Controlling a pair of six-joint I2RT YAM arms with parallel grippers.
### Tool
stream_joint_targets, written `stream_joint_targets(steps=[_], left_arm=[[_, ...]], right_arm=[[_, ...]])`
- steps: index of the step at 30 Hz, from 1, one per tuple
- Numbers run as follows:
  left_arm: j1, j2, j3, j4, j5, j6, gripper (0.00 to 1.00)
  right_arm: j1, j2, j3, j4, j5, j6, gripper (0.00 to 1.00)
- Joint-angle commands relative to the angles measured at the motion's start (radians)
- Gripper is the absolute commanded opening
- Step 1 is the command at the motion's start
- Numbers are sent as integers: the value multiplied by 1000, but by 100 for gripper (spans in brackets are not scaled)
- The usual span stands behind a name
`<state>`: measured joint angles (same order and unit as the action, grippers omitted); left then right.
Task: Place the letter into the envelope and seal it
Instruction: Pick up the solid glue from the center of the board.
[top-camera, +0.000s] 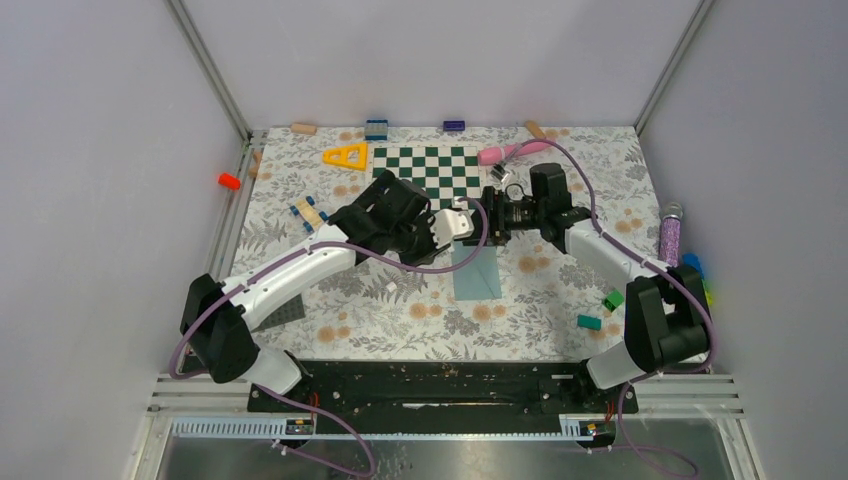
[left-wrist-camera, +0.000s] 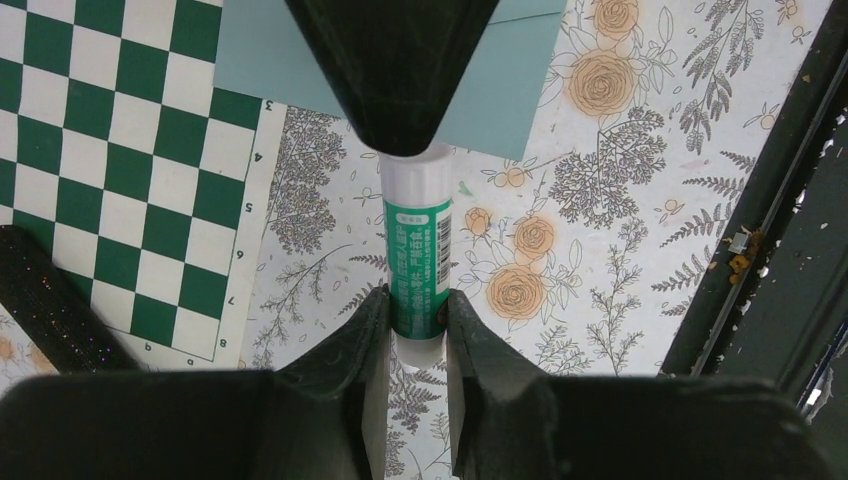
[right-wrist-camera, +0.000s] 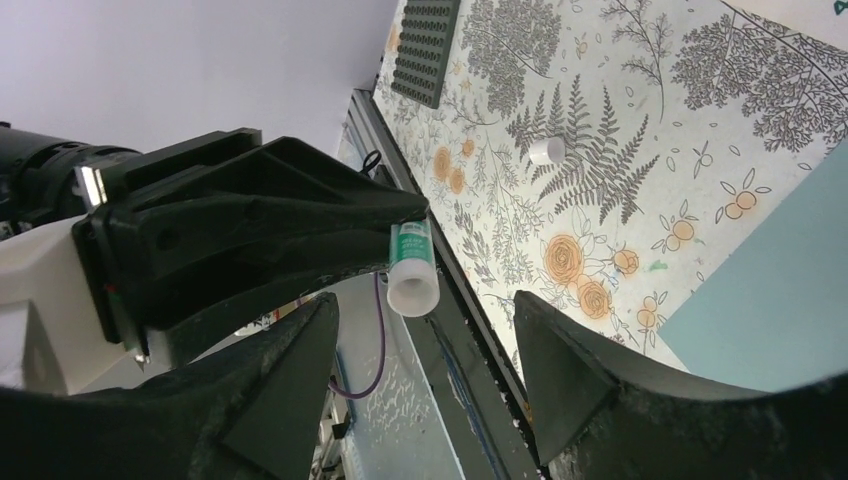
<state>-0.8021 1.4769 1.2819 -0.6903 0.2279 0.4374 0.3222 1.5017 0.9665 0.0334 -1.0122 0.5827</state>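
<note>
The muted teal paper envelope (top-camera: 476, 272) lies flat on the floral-print table (top-camera: 560, 300) by the green-and-white chessboard (top-camera: 430, 170); the tan letter shows nowhere, so it is probably inside. Nearby, raised off the table, the left arm's fingers (left-wrist-camera: 365, 330) pinch a white glue stick with a green label (left-wrist-camera: 418, 255), while the right arm's fingers (right-wrist-camera: 570, 360) stand spread either side of its white free end. Sealing looks to be in hand: next the right fingers must close squarely on that end and hold the stick while the left grip opens to re-grip it.
</note>
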Motion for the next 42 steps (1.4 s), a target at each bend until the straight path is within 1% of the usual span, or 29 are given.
stream_joint_targets(steps=[1, 6, 8, 9, 11, 13, 20, 25, 32, 34, 35, 39, 42], left_arm=[[-13, 1, 0, 28, -19, 8, 0], [-18, 7, 3, 33, -21, 4, 0], [-20, 5, 0, 35, -20, 3, 0], [-20, 6, 0, 35, -20, 3, 0], [-22, 6, -2, 35, -21, 3, 0], [-22, 6, -5, 38, -19, 4, 0], [-41, 8, -16, 37, -24, 15, 0], [-49, 15, -15, 40, -37, 14, 0], [-49, 14, -23, 54, -53, 12, 0], [-49, 16, -23, 55, -54, 12, 0], [-48, 16, -24, 55, -53, 12, 0], [-49, 15, -26, 57, -46, 11, 0], [-49, 13, -28, 60, -36, 8, 0]], right_arm=[[25, -1, 36, -22, 10, -41, 71], [61, 19, 31, -27, 33, -69, 71], [73, 39, 36, -63, 33, -72, 69], [78, 45, 40, -64, 29, -73, 66], [82, 54, 46, -64, 22, -71, 56], [83, 54, 50, -64, 20, -69, 52], [90, 65, 54, -64, 20, -63, 51], [113, 79, 58, -65, 4, -62, 44], [121, 70, 52, -80, 11, -80, 44], [121, 68, 53, -86, 18, -86, 42], [121, 68, 54, -87, 20, -89, 37], [120, 72, 62, -87, 17, -91, 11], [121, 72, 69, -87, 5, -91, 3]])
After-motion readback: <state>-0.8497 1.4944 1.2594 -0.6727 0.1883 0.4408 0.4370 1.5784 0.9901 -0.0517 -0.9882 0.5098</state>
